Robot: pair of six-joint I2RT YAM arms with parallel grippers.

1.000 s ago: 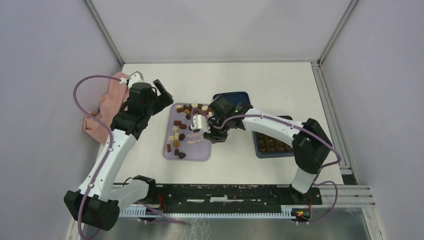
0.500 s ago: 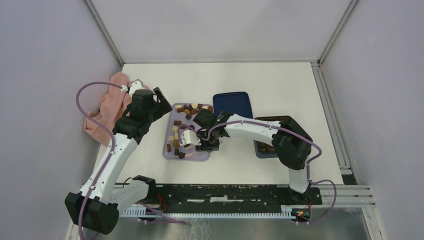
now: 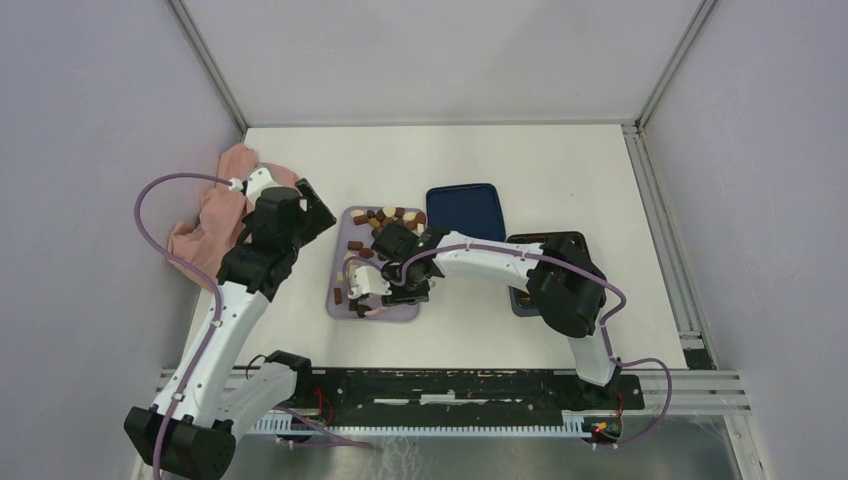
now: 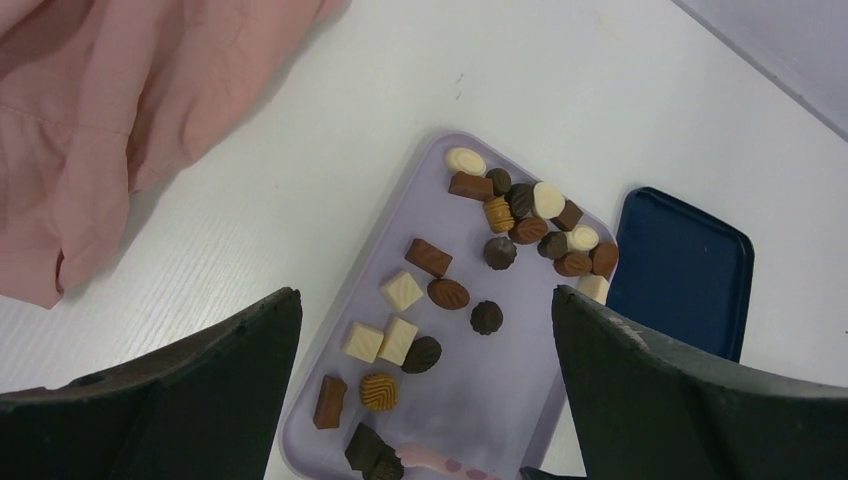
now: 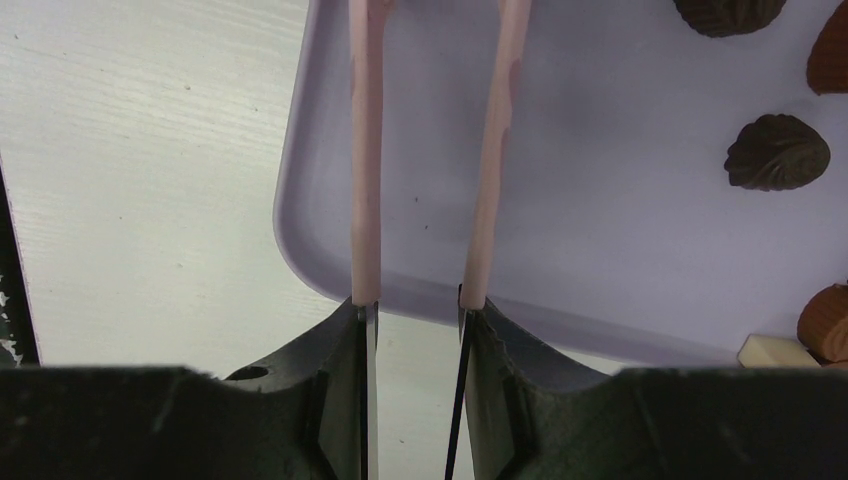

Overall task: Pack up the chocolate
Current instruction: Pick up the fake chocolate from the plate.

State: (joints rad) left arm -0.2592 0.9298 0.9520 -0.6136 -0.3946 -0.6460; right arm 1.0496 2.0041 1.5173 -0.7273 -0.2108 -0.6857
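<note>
The lilac tray lies near the middle of the desk, a little toward its left edge. The chocolate is on it, with a tight cluster of dark, mid-brown and cream pieces along the tray's far edge and looser pieces spread down its middle toward the near end.

The right gripper is clamped on a pair of pink tongs. Its fingers press the two thin arms from outside, and the arms reach out over the tray's near corner. Their tips run out of the wrist view, so I cannot tell whether they hold a piece. Two dark ridged pieces lie to one side of the tongs, apart from them.

The left gripper hangs above the tray's left side with its jaws spread wide and nothing between them.

A dark blue lid lies just beside the tray's far right corner. A pink cloth is bunched at the desk's left edge. The dark blue box sits toward the right edge, mostly hidden under the right arm.
</note>
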